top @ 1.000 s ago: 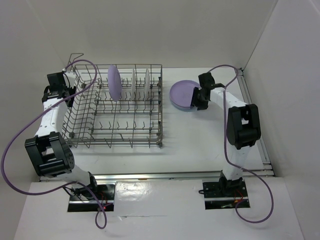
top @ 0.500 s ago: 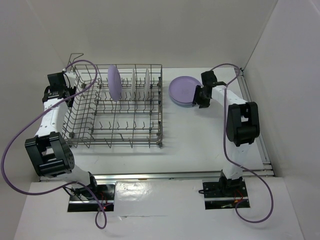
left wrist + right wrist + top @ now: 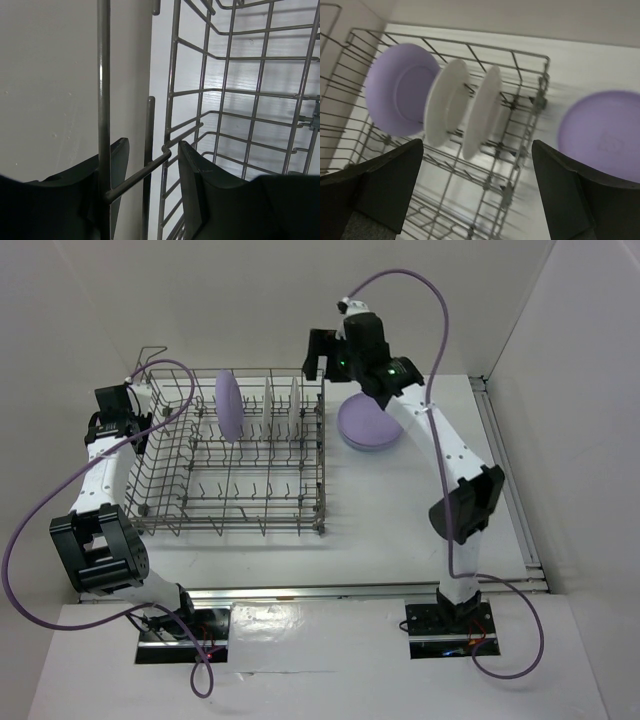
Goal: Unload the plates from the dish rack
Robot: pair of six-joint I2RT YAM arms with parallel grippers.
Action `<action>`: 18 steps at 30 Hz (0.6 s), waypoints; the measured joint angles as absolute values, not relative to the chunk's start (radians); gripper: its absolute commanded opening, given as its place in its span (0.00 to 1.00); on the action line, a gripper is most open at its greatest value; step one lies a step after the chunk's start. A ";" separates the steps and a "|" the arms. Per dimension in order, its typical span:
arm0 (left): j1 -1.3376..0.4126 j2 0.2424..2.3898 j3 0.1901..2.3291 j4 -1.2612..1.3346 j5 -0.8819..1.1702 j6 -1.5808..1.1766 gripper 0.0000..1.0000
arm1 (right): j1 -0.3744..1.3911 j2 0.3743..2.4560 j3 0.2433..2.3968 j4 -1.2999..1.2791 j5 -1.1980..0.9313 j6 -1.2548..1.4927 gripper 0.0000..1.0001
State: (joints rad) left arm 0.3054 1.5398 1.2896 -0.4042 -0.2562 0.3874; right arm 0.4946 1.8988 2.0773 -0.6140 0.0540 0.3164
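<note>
The dish rack [image 3: 225, 495] stands left of centre. In its back row a lavender plate [image 3: 229, 405] and two white plates [image 3: 270, 400] stand upright; they also show in the right wrist view, the lavender plate [image 3: 400, 90] and both white plates [image 3: 447, 107]. A stack of plates with a lavender one on top [image 3: 366, 426] lies on the table right of the rack. My right gripper [image 3: 320, 355] is open and empty, high above the rack's back right corner. My left gripper [image 3: 140, 412] is part open around the rack's left rim wire [image 3: 140, 172].
White walls close in on the left, back and right. A metal rail [image 3: 505, 465] runs along the table's right side. Purple cables loop from both arms. The rack's raised wire handle [image 3: 150, 355] is at its back left corner.
My right gripper has let go of the lavender plate on the stack, then risen and swung left and back over the rack's right end. The left arm has not moved.
</note>
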 measured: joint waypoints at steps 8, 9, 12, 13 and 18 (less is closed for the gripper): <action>0.305 1.537 1.288 -0.403 -0.250 0.386 0.57 | 0.551 2.195 2.316 -0.600 0.022 0.320 0.95; 0.305 1.537 1.287 -0.402 -0.249 0.387 0.57 | 0.554 2.219 2.306 -0.606 0.022 0.325 0.94; 0.305 1.534 1.283 -0.396 -0.249 0.388 0.57 | 0.563 2.276 2.301 -0.618 0.025 0.345 0.90; 0.305 1.534 1.282 -0.395 -0.247 0.387 0.57 | 0.566 2.294 2.301 -0.618 0.026 0.352 0.89; 0.305 1.533 1.282 -0.393 -0.244 0.387 0.57 | 0.585 2.315 2.292 -0.609 0.026 0.368 0.77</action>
